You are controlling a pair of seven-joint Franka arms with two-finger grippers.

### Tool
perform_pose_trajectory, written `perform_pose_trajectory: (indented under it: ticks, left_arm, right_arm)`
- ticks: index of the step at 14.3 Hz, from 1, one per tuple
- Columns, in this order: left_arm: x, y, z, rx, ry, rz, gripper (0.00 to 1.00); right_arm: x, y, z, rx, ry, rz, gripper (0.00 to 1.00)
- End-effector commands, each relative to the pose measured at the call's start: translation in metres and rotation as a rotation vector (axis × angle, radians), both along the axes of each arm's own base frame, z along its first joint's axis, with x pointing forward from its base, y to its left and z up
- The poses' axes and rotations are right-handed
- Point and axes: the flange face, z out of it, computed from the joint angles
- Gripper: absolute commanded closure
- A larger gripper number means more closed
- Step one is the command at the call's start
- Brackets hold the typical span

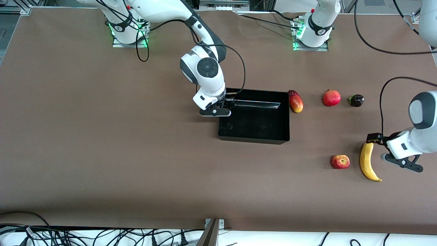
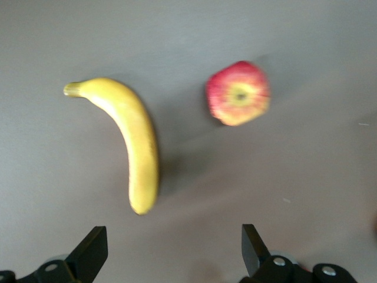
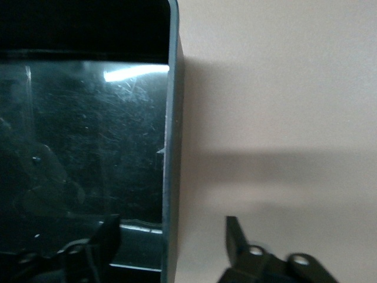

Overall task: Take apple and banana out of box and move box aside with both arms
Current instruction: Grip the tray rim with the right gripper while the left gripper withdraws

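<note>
The black bin (image 1: 254,138) sits mid-table. My right gripper (image 1: 216,111) is open and straddles the bin's wall at the right arm's end. In the right wrist view (image 3: 172,242) one finger is inside that wall (image 3: 174,118) and the other outside. The yellow banana (image 1: 368,162) and the red apple (image 1: 340,161) lie on the table toward the left arm's end, nearer the camera than the bin. My left gripper (image 1: 402,163) is open and empty, above the table beside the banana. In the left wrist view (image 2: 172,250) it is short of the banana (image 2: 132,141) and apple (image 2: 238,93).
A red-yellow mango (image 1: 295,101) lies just beside the bin, toward the left arm's end. A red pomegranate (image 1: 331,97) and a small dark purple fruit (image 1: 356,100) lie in a row past it. Cables run along the table's front edge.
</note>
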Motion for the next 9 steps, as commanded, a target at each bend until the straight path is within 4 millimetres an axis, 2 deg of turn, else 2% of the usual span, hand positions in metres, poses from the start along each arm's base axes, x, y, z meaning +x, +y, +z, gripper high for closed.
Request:
perform_pose_trajectory:
  ticks: [1, 2, 6, 8, 9]
  left_arm:
    - [-0.019, -0.040, 0.062, -0.019, 0.015, 0.040, 0.00]
    - [-0.025, -0.052, 0.085, -0.031, 0.007, 0.056, 0.00]
    - [-0.059, -0.102, 0.173, 0.020, -0.016, 0.057, 0.00]
    - [-0.077, -0.124, 0.204, 0.015, -0.025, 0.092, 0.00]
    - [-0.087, -0.128, 0.223, -0.008, -0.031, 0.105, 0.00]
  right_arm:
    - [0.001, 0.002, -0.006, -0.019, -0.017, 0.000, 0.86]
    - [0.001, 0.002, -0.006, -0.021, -0.017, 0.002, 1.00]
    - [0.004, -0.001, -0.003, -0.023, -0.015, 0.006, 1.00]
    - [0.011, -0.009, 0.009, -0.026, -0.017, 0.003, 1.00]
    - [0.020, -0.021, 0.022, -0.042, -0.008, -0.005, 1.00]
